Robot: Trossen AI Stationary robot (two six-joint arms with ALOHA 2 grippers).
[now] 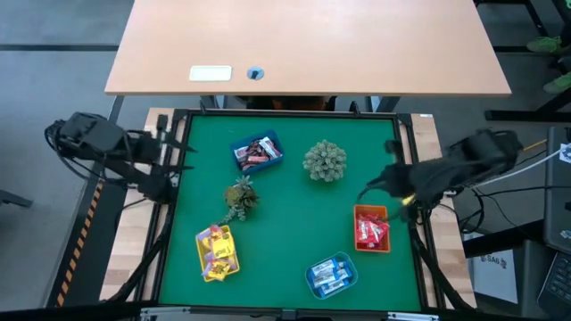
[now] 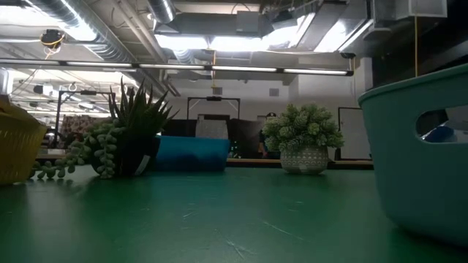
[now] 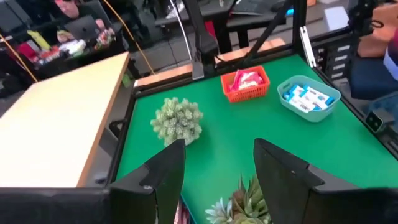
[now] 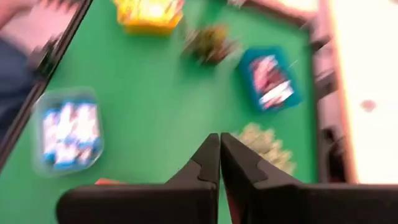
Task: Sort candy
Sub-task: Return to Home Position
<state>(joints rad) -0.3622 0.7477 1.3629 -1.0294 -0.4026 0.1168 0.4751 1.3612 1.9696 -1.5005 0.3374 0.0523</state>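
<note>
Red candy [image 1: 373, 232] in orange tray [image 1: 370, 209], right side. Yellow candy [image 1: 216, 251] in yellow tray [image 1: 200, 241]. Blue/white candy [image 1: 330, 275] in teal tray [image 1: 351, 266]. Dark candy [image 1: 257, 152] in blue tray [image 1: 254, 138]. L gripper [image 3: 219, 144] at table's left edge, jaws spread. R gripper [image 4: 219, 140] near orange tray, jaws pressed together.
</note>
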